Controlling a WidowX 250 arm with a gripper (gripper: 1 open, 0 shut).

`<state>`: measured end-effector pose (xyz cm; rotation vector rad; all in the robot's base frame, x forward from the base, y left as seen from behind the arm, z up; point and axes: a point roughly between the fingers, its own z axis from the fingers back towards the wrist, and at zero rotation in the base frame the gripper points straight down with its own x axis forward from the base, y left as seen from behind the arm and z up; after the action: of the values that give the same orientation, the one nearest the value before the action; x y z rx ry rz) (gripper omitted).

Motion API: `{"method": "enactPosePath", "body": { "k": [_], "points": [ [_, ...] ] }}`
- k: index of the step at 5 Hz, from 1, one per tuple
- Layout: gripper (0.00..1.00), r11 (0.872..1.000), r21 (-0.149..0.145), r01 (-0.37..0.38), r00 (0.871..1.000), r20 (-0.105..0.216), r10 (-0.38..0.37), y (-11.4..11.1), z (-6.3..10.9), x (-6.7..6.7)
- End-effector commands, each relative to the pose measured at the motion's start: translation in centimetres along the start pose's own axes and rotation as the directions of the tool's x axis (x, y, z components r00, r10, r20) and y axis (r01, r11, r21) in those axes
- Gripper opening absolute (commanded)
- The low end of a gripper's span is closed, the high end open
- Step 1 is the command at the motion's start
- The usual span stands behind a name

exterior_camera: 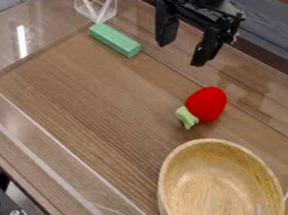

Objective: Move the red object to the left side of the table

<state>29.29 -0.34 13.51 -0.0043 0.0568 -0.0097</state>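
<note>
In the single camera view, the gripper (183, 46) hangs over the far middle of the table (93, 102), pointing down, its jaws spread wide and holding nothing. The red object (205, 103) lies on the wood toward the right, apart from the gripper, its green stem end facing near-left. A green block (114, 40) sits far left. A wooden bowl (220, 197) fills the near right corner.
</note>
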Motion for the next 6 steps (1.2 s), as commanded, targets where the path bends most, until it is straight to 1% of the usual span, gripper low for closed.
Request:
{"method": "enactPosePath", "body": {
  "k": [1, 2, 3, 5, 6],
  "points": [
    [1.0, 0.996, 0.003, 0.09, 0.996, -0.009, -0.09, -0.4, -1.1, 0.4],
    [1.0, 0.976, -0.006, 0.216, 0.976, -0.012, -0.217, -1.4, -3.0, 0.4],
    [1.0, 0.956, -0.007, 0.293, 0.956, 0.0, -0.293, -2.2, -4.0, 0.9],
    [1.0, 0.922, -0.005, 0.388, 0.922, 0.016, -0.388, -3.2, -5.6, 2.2],
    [1.0, 0.905, -0.004, 0.426, 0.904, 0.018, -0.426, -3.5, -6.7, 2.9]
  ]
}}
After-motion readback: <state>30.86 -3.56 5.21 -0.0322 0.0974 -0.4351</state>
